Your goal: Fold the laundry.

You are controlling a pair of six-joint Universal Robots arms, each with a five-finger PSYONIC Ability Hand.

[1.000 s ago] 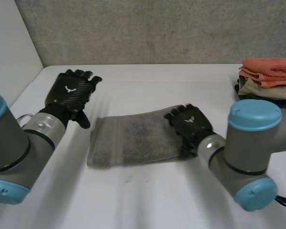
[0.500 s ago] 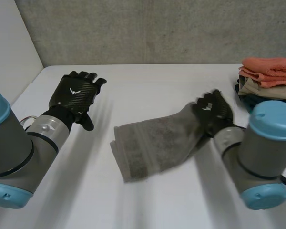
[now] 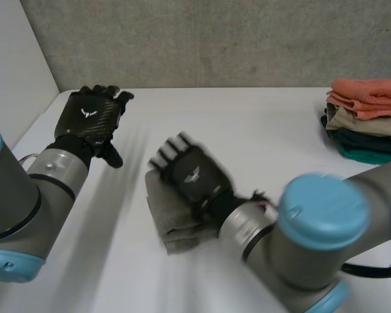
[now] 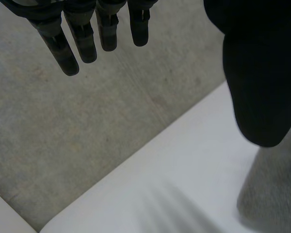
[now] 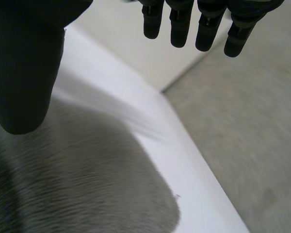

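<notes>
We note the grey towel (image 3: 173,227) now doubled over on the tabletop (image 3: 260,124), under the straight-fingered right hand (image 3: 190,171). The left hand (image 3: 88,120) hovers apart, fingers relaxed. Bare tabletop lies beyond.

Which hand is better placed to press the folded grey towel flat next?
Likely the right hand: it is open and directly over the grey towel, with the cloth under its palm. The left hand, also open, is off to the side, apart from the towel.
</notes>
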